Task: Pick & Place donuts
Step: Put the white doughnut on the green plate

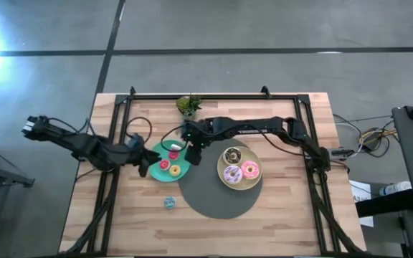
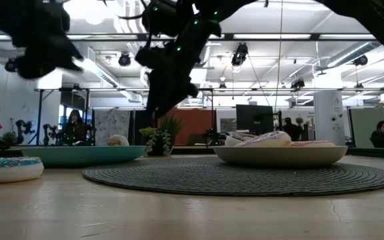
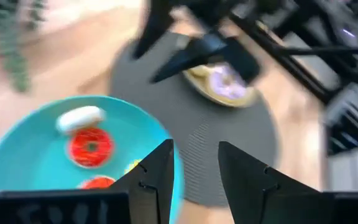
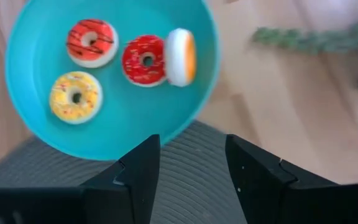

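A teal plate (image 1: 158, 174) carries several tiny donuts. In the right wrist view these are an orange-iced one (image 4: 92, 42), a red one (image 4: 145, 60), a yellow one (image 4: 75, 96) and a white one (image 4: 180, 57) standing on its edge against the red one. The pale-yellow plate (image 1: 239, 185) holds the brown-and-white (image 1: 233, 155), lilac (image 1: 231, 173) and pink (image 1: 249, 170) donuts. A tiny blue donut (image 1: 169, 202) lies flat on the wood. My left gripper (image 3: 194, 168) is open above the teal plate's left rim. My right gripper (image 4: 194, 162) is open above its right rim.
A round grey mat (image 1: 217, 197) lies under the pale-yellow plate and under the teal plate's right edge. A little green plant (image 1: 188, 105) stands near the far edge. Black frame rails (image 1: 113, 143) run along the table's sides. Bare wood lies toward the near edge.
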